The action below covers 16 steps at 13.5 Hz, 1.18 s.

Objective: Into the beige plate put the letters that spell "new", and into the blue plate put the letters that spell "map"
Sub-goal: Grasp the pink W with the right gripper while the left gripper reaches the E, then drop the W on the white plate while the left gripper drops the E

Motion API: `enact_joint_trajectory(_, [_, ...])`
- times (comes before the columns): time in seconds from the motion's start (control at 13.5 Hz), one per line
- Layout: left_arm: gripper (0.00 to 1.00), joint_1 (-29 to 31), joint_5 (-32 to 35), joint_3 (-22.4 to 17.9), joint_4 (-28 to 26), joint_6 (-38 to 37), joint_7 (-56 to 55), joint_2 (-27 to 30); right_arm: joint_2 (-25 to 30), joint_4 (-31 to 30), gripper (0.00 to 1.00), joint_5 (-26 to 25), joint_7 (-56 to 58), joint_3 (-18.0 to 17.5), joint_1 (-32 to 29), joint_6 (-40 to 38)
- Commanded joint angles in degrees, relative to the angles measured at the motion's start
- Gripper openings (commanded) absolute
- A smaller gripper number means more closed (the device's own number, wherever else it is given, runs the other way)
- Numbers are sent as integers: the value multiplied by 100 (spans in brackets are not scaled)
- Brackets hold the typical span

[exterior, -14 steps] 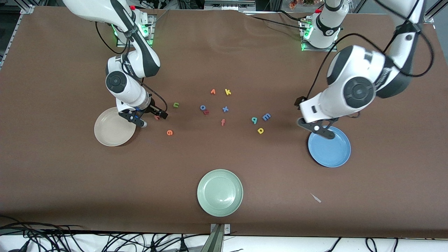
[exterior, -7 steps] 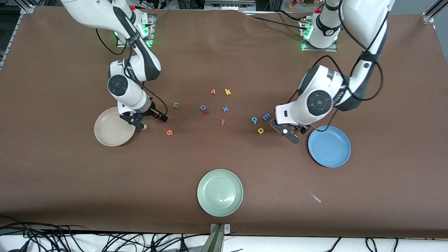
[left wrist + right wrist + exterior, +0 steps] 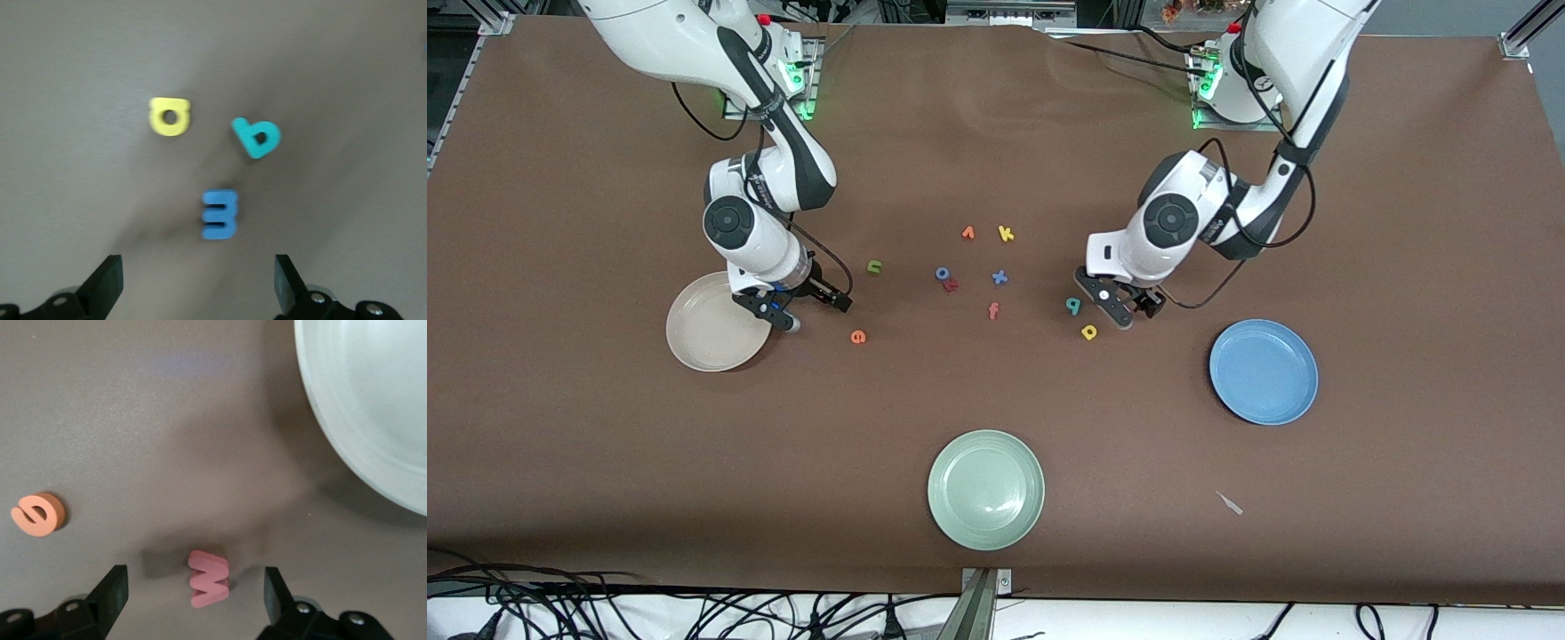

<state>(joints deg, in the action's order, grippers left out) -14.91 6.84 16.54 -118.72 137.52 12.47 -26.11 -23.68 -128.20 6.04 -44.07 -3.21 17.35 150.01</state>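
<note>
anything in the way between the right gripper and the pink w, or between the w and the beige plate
Nothing visible. The right gripper hangs open straight over the salmon-pink w, and only bare table separates the w from the beige plate. The orange e lies off to the side.

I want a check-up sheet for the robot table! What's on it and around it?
Surface: brown table, flat.
Job's things: n, e, w, m, a and p on the table; beige plate and blue plate hold no letters.
Clutter: green plate; other letters mid-table; white scrap.
Grippers: left gripper open over m; right gripper open around w.
Cables: black tangle along the table's front edge.
Surroundings: metal frame.
</note>
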Motion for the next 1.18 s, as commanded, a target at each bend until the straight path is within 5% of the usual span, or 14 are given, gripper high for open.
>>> enact_joint_trajectory(0.0, [100, -99, 353, -20, -116, 143, -341, 71, -66, -4, 74, 56, -23, -40, -47, 107])
enact_joint_trajectory(0.22, [100, -126, 476, -28, -90, 485, -456, -174, -128, -4, 64, 56, -14, -40, -38, 133])
enact_joint_trajectory(0.52, [99, -161, 730, -28, -19, 600, -807, -360, -128, -4, 39, 56, 3, -40, -38, 142])
enact_joint_trajectory(0.81, [83, -178, 907, -28, 95, 609, -878, -404, -128, -4, 22, 56, 12, -40, -38, 133])
enact_joint_trajectory(1.11, [82, -170, 1108, -28, 183, 662, -878, -527, -5, 162, 2, 47, 135, -48, -38, -172])
